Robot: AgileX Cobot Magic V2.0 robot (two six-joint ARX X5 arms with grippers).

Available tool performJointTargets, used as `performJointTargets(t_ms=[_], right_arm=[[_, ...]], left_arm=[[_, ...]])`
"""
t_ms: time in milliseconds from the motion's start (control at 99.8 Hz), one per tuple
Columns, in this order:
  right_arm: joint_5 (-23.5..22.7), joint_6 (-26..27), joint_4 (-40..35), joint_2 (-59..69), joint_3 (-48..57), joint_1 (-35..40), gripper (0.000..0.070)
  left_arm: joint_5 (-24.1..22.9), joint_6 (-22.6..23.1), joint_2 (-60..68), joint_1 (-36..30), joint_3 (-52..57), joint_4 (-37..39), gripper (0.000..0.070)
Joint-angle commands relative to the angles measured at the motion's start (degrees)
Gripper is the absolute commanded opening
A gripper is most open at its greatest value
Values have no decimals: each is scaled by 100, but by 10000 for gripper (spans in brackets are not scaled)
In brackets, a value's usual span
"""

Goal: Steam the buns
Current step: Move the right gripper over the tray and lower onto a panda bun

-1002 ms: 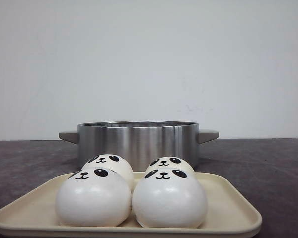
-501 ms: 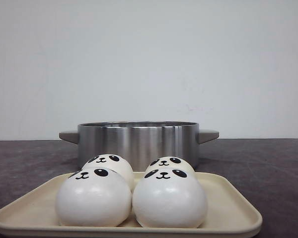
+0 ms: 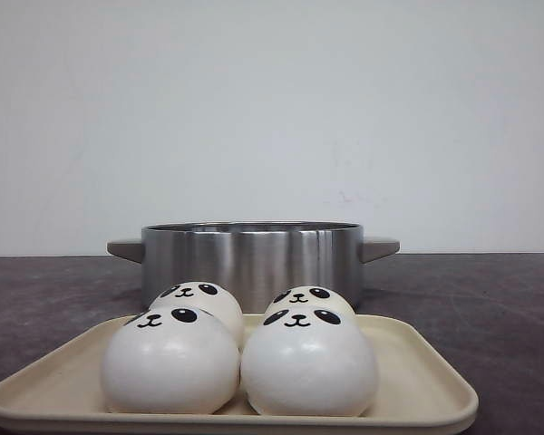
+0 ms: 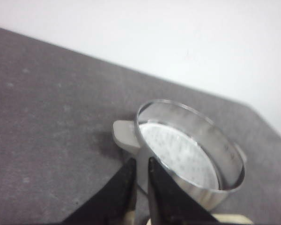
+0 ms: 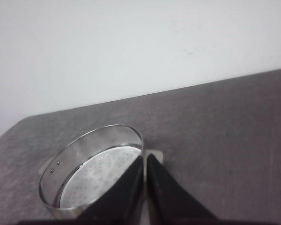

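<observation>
Four white buns with black panda faces sit on a beige tray at the front of the table: front left bun, front right bun, back left bun, back right bun. Neither gripper shows in the front view. My left gripper is shut and empty, raised above the table near the pot's left handle. My right gripper is shut and empty, raised near the pot's right handle. No buns show in the wrist views.
A stainless steel steamer pot with two grey handles stands just behind the tray on the dark table. Its perforated plate shows in the left wrist view and in the right wrist view. A white wall lies behind.
</observation>
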Motion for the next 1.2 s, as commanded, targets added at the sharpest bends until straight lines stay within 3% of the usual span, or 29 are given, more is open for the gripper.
performJointTargets(t_ms=[0,140,170,200,281,331,381,481,591,702,752,832,1052,1193], right_arm=[[-37,-417,81,317,376,70,4],[-188,-693,96,988,833,328,8],[-249,-673,142,1106,866,404,39],[-337,-625,225,1215,872,485,133],[-498,-319,396,1484,870,734,518],[-564,-98,496,1670,870,920,632],[-586,37,616,1853,870,1121,637],[-385,35,999,2214,872,1611,637],[306,37,1185,2658,951,2299,637],[1084,92,761,3276,1226,2990,637],[1276,160,463,3609,1412,3215,637],[1370,387,-103,4166,1788,3416,637],[1322,796,-1672,5528,2747,3709,633],[1314,918,-2070,6089,2850,3947,633]], left_arm=[[48,575,439,0,437,-66,4],[398,702,1207,0,1001,-122,7],[507,702,1305,-13,1040,-70,30],[570,702,1377,-55,1054,9,76],[592,704,1451,-186,1054,57,257],[592,704,1453,-258,1054,4,354],[595,704,1453,-341,1054,-39,406],[592,702,1443,-472,1054,-118,408],[592,704,1447,-546,1054,-214,408],[581,706,1449,-553,1054,-260,412],[564,706,1449,-553,1054,-260,453],[540,708,1449,-564,1054,-262,524],[516,721,1443,-667,1054,-365,524],[496,717,1445,-815,1054,-455,524]])
